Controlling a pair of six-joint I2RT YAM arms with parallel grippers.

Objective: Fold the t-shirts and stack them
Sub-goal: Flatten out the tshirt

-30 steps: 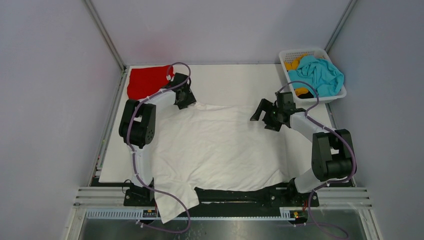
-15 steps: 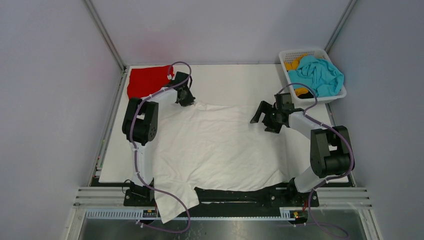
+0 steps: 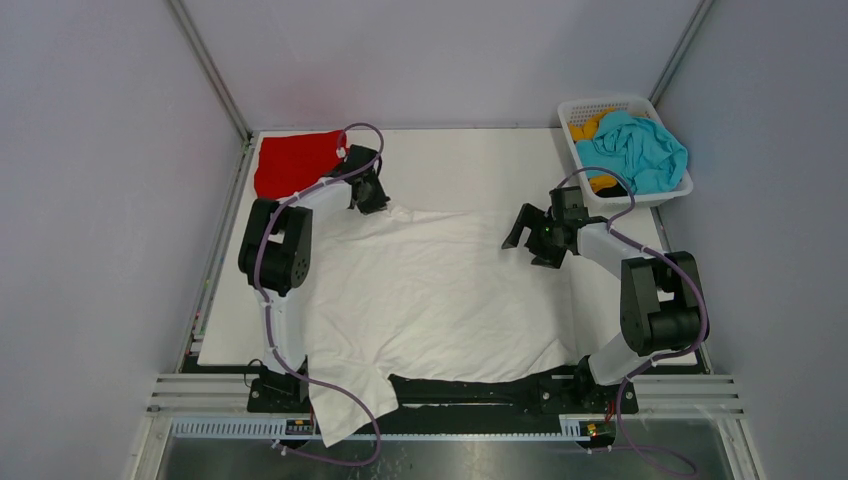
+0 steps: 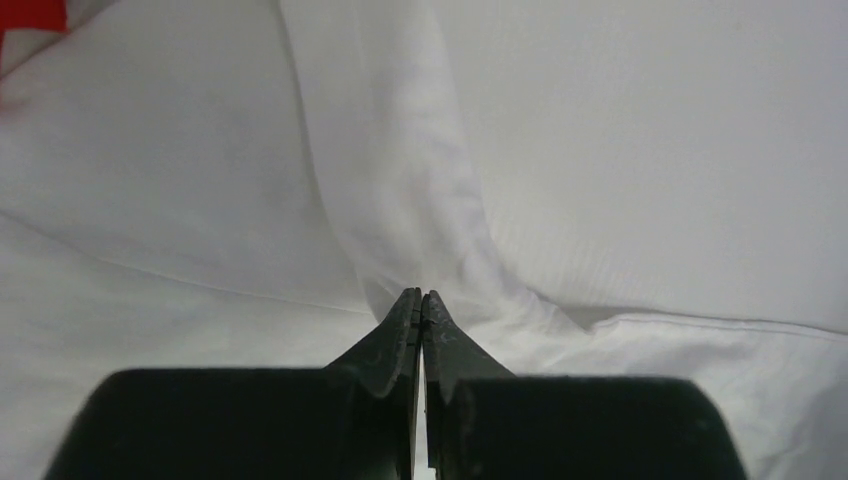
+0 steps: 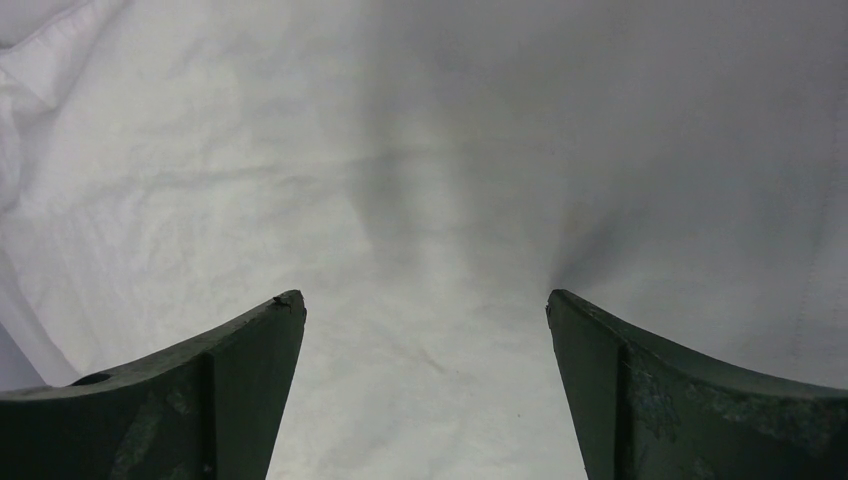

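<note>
The white t-shirt [image 3: 440, 290] lies spread flat across the table, with one sleeve hanging over the near edge. My left gripper [image 3: 383, 206] is at its far left corner, shut on a pinched ridge of the white cloth [image 4: 400, 180] that rises from its tips [image 4: 421, 295]. My right gripper [image 3: 520, 236] is open just above the shirt's far right part, with bare white cloth [image 5: 420, 180] between its jaws [image 5: 425, 305]. The red t-shirt [image 3: 290, 160] lies folded at the far left corner; a sliver shows in the left wrist view [image 4: 30, 20].
A white lattice basket [image 3: 600, 105] at the far right corner holds the teal t-shirt [image 3: 645, 150] and the orange-yellow one [image 3: 590, 128]. Grey walls close in the table on three sides. Both arm bases stand on the near rail.
My left gripper has shifted slightly and a small peak of white cloth now stands up at its tips. My right gripper has come down a little, still open.
</note>
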